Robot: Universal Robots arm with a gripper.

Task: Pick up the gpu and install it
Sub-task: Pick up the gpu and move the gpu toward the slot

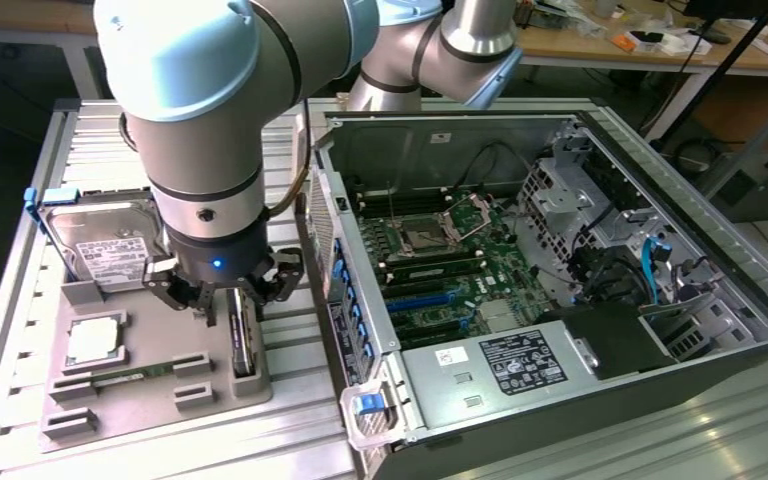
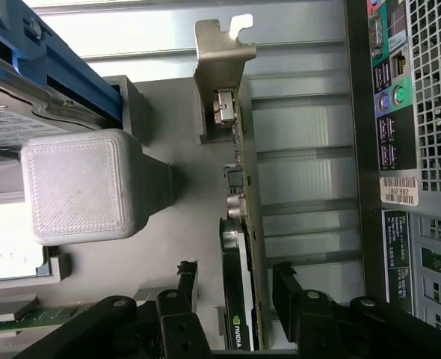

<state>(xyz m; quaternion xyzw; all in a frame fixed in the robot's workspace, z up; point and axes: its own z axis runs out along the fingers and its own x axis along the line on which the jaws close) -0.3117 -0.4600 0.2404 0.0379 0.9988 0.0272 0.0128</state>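
The gpu [image 1: 241, 342] stands on edge in a slot of the grey holder tray [image 1: 157, 405], beside the open computer case [image 1: 531, 250]. In the wrist view the gpu [image 2: 241, 224] is a thin card with a black cooler face, and its silver end bracket [image 2: 220, 67] is at the far end. My gripper [image 1: 231, 300] hangs directly over the card. The gripper [image 2: 235, 288] is open, and its two black fingers [image 2: 184, 280] straddle the card with a gap on each side.
The tray also holds a silver hard drive [image 1: 104, 240] in a blue frame, a CPU [image 1: 95, 340] and a green memory stick [image 1: 117, 378]. A grey block [image 2: 78, 187] rises close beside the card. The case's rear panel [image 2: 415, 112] lies on the card's other side, and the motherboard [image 1: 438, 260] is exposed.
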